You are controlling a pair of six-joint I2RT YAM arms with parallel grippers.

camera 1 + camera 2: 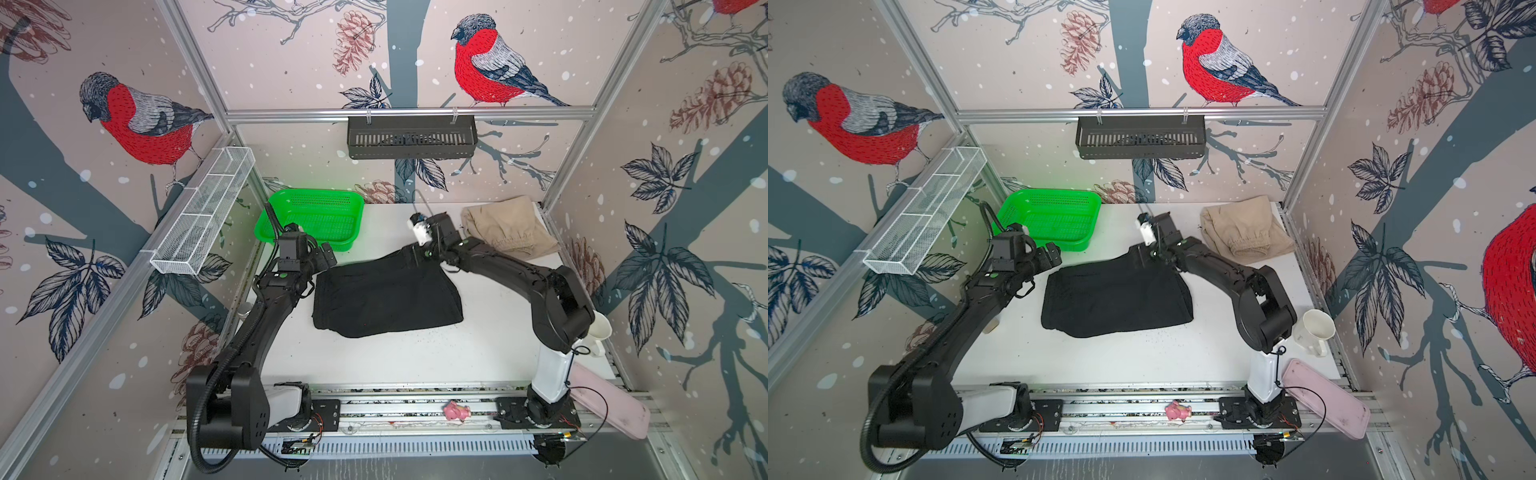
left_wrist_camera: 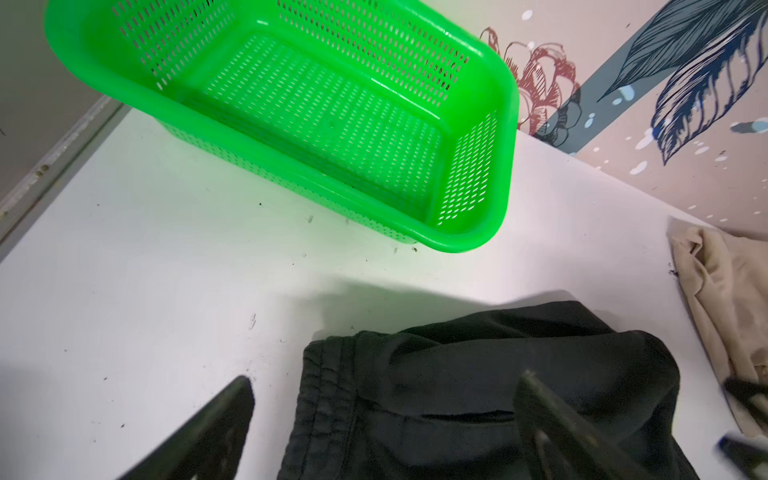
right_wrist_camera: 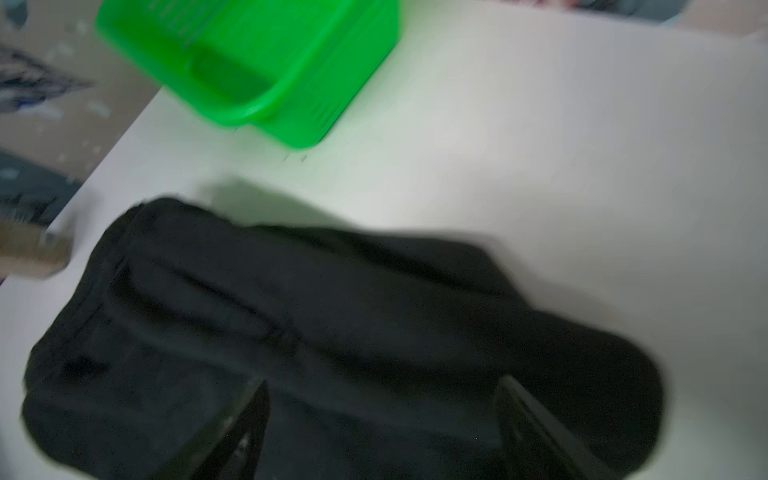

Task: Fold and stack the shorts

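Jaws of the left gripper (image 2: pixel 384 378) are seen spread wide, with nothing pinched between them, above the waistband corner of the black shorts (image 1: pixel 386 299). The right gripper (image 3: pixel 382 390) is likewise shown with its fingers parted over the same cloth and no fabric held, though that view is blurred. The black pair is laid in the middle of the table (image 1: pixel 395 361), doubled into a rough rectangle, its far edge rumpled beneath both grippers. The tan shorts (image 1: pixel 509 228) are found well apart at the far right corner, folded into a rough rectangle. The green basket (image 1: pixel 316 193) is seen empty at the far left, near the left gripper. Folding of the black pair is judged to be the step in hand, with stacking not yet done. For the next move, a fresh hold on the black pair's edge is probably called for, so that it can be folded smaller or carried across and set on the tan pair without the fold being spilled.
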